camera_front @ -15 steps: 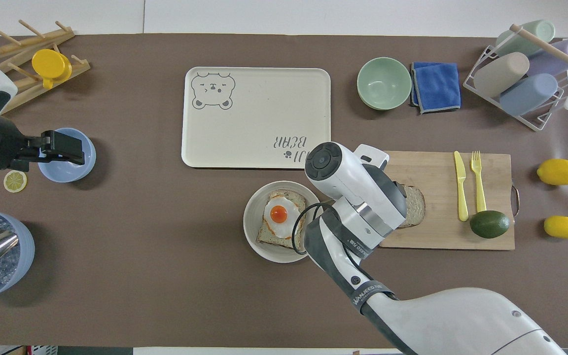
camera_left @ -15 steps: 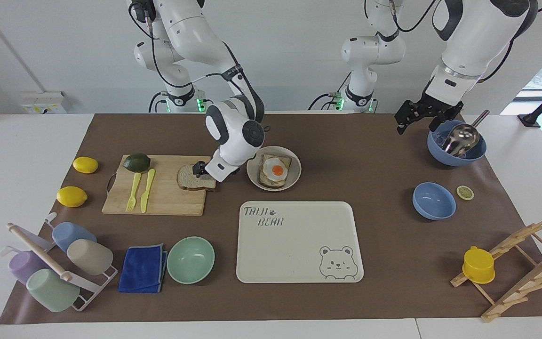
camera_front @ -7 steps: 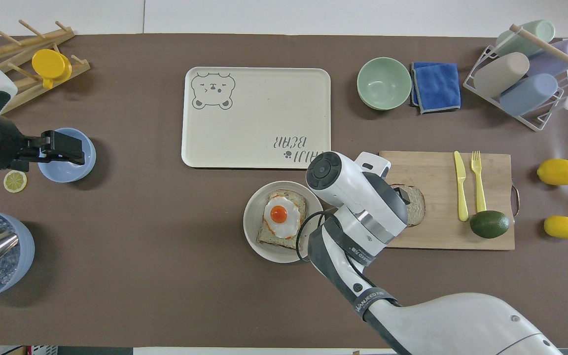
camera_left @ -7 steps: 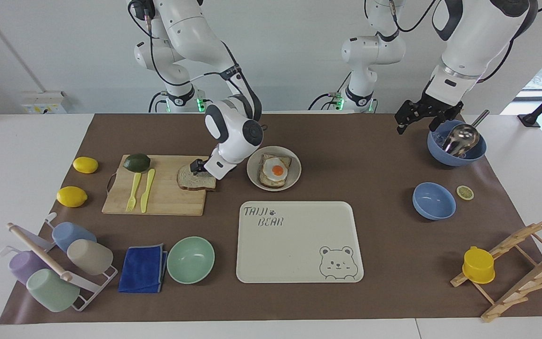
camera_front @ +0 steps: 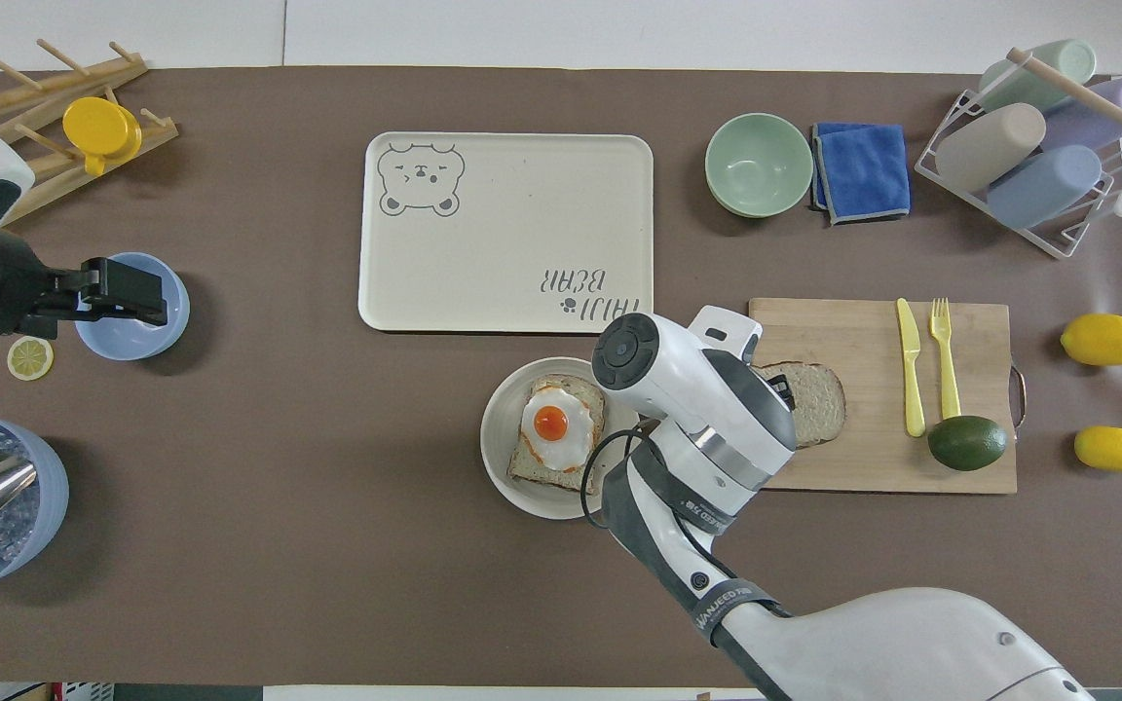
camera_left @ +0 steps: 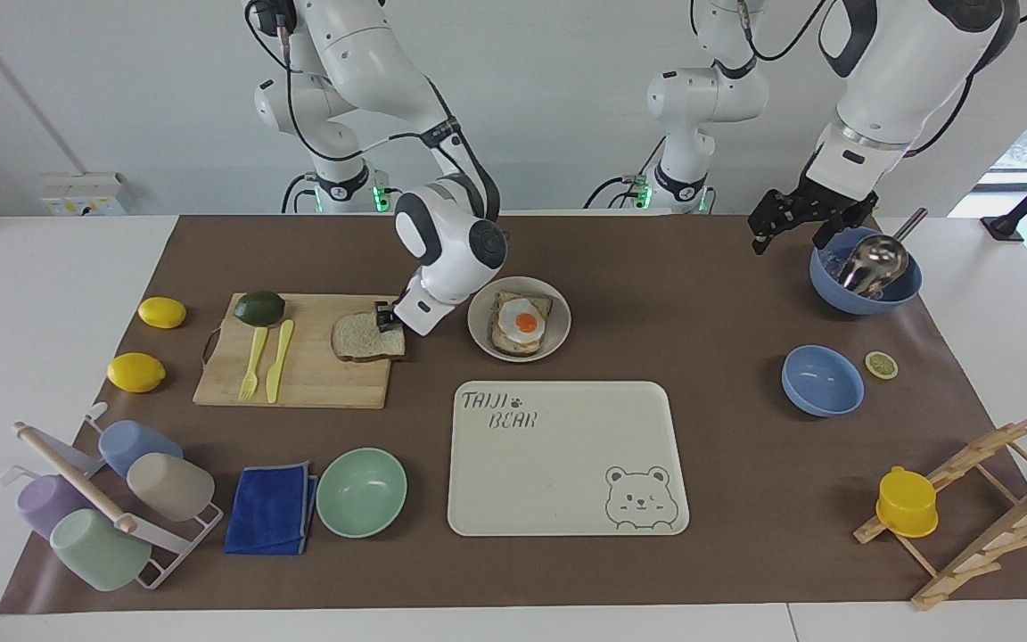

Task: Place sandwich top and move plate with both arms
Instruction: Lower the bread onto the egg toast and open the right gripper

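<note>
Right tool (camera_left: 383,318) closes on edge of pale speckled bread slice (camera_left: 365,337) on wooden cutting board (camera_left: 308,379), grip seemingly shallow; slice may slip. Left tool (camera_left: 785,223) waits open over tabletop near blue bowl (camera_left: 866,299). Beige round plate (camera_left: 478,337) beside board.

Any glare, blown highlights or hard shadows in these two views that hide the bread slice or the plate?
Facing view: bright window at the left arm's end, glint on the metal scoop; sandwich top and plate evenly lit. Overhead view: soft shadows only; the right arm's wrist covers part of the sandwich top.
</note>
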Motion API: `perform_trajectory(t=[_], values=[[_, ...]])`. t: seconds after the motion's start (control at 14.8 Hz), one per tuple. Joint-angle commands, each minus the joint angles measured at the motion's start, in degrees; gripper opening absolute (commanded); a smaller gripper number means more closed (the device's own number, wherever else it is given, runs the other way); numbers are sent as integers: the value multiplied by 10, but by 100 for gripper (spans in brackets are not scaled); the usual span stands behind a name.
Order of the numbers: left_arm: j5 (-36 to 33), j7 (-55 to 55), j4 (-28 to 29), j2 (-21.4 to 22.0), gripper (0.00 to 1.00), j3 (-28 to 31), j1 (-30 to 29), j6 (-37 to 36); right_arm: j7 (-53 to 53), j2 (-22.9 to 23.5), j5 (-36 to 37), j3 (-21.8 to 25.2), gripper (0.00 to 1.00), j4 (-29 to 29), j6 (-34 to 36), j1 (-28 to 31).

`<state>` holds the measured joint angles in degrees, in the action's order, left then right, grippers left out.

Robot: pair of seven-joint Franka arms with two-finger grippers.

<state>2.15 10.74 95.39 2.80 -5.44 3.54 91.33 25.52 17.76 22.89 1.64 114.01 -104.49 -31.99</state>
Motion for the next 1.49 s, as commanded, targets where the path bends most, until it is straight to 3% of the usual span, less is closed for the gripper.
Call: perform_trajectory(t=[0.0, 0.2, 0.41, 0.61, 0.88, 1.08, 1.42], values=[[1, 2, 13, 13, 100, 3, 1, -1, 9, 3, 8, -11, 0, -40, 30, 3], [1, 2, 13, 13, 100, 3, 1, 1, 1, 39, -31, -36, 0, -174, 109, 2], [1, 2, 12, 13, 100, 3, 2, 3, 8, 47, -31, -77, 0, -222, 119, 0], [1, -2, 12, 14, 100, 3, 2, 3, 33, 51, -29, -110, 0, -238, 120, -15], [1, 0, 13, 15, 100, 3, 1, 3, 75, 57, -49, -110, 0, -251, 116, -52], [1, 0, 15, 15, 100, 3, -7, 3, 75, 61, -62, -111, 0, -239, 48, -54], [1, 2, 17, 18, 100, 3, -7, 5, 93, 60, -76, -111, 0, -220, 20, -60]])
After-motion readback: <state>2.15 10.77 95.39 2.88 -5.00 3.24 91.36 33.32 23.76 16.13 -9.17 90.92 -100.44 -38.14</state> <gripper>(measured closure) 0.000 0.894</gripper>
